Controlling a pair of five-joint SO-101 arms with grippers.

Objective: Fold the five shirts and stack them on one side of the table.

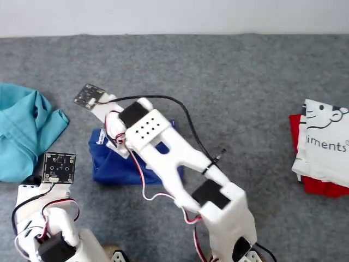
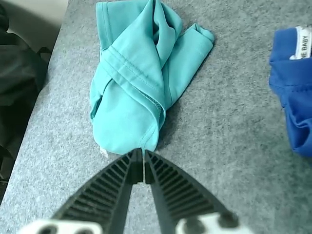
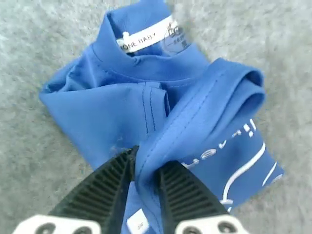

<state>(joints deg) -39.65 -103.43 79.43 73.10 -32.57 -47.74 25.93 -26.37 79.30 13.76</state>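
Note:
A crumpled teal shirt (image 2: 134, 83) lies at the table's left edge (image 1: 22, 131). My left gripper (image 2: 143, 163) is shut with nothing in it, its tips just short of the teal shirt's near hem. A partly folded blue shirt (image 3: 122, 107) with a white neck label lies left of the middle (image 1: 117, 166). My right gripper (image 3: 146, 163) is shut on a raised fold of that blue shirt, with the cloth pinched between its fingers (image 3: 117, 180). At the right edge a folded white shirt (image 1: 322, 142) rests on a folded red shirt (image 1: 322, 185).
The grey felt tabletop (image 1: 245, 87) is bare between the blue shirt and the stack on the right. The right arm's white body (image 1: 180, 164) stretches over the blue shirt. A dark bag (image 2: 19, 83) sits beyond the table's left edge.

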